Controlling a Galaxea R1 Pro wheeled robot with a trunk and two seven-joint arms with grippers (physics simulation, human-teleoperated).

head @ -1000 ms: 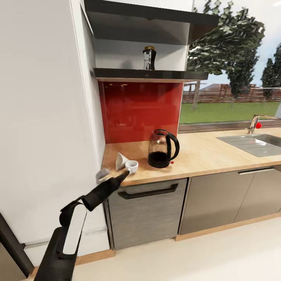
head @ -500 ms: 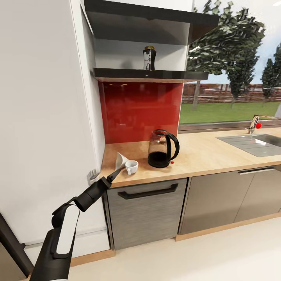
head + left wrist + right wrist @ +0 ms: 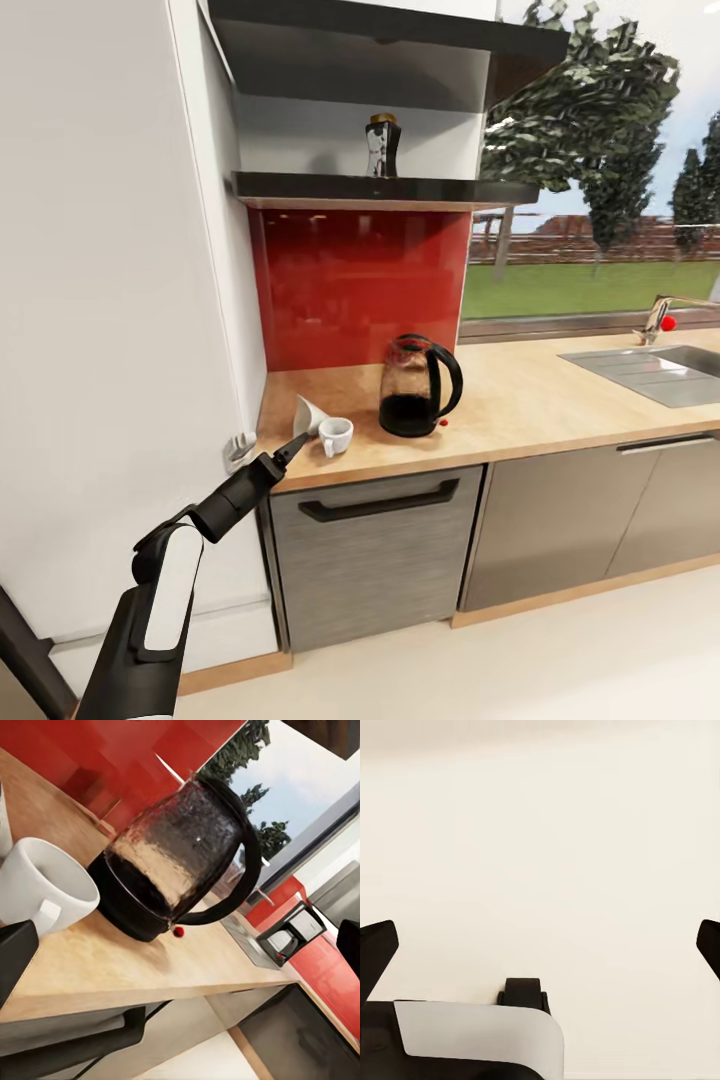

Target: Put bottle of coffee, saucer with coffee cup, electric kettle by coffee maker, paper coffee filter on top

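My left arm reaches up toward the wooden counter [image 3: 520, 400], left tool [image 3: 297, 443] wide open and empty just short of the small white coffee cup [image 3: 335, 435]. The dark glass kettle [image 3: 415, 386] stands beside that cup. My right tool [image 3: 540, 945] gapes empty over pale floor.

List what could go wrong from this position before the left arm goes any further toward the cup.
1. The left end effector sits at the countertop edge right beside the coffee cup; a sloppy approach could knock the cup over or off the edge.
2. The paper filter lies tipped beside the cup, so it could be pushed or crushed.
3. The electric kettle stands close beyond the cup; a wide sweep might bump it.
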